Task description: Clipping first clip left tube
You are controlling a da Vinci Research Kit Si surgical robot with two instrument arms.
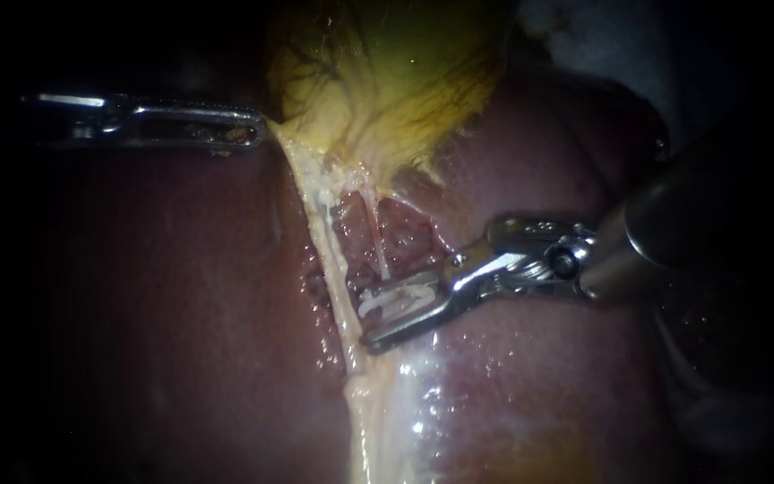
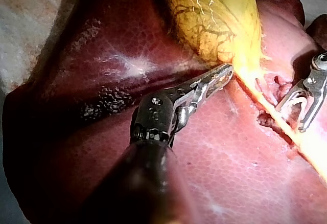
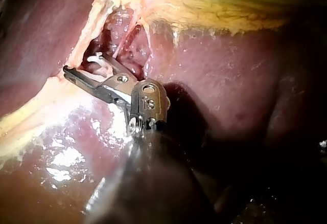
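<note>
Endoscope view, read from 9 o'clock across to 3 o'clock.

Left instrument (image 1: 254, 136): shaft enters at 9 o'clock, in the upper half. Jaws lie together and are clenched on the lower edge of the gallbladder (image 1: 396, 72), which occupies the 12 o'clock area. The left wrist view confirms the jaw tips meet that yellow edge. Liver (image 1: 163, 296) lies beneath and fills the surround.

Left tube (image 1: 326, 251): a pale, thicker strand running from the gallbladder's neck toward 6 o'clock, just left of centre. A thinner tube (image 1: 376, 242) descends at its 3 o'clock side, with raw red tissue between the two.

Clip (image 1: 396, 300): white, at centre, just beside the left tube at its 3 o'clock. The thin tube ends at the clip's upper edge. Whether the clip encloses either tube cannot be determined.

Right instrument (image 1: 378, 321): shaft enters at 3 o'clock. Jaws stand apart, grasping the clip between them, one jaw on each side. The lower jaw's tip touches the left tube. The right wrist view shows the same, with the clip in the jaws at the edge of the pale strand
</note>
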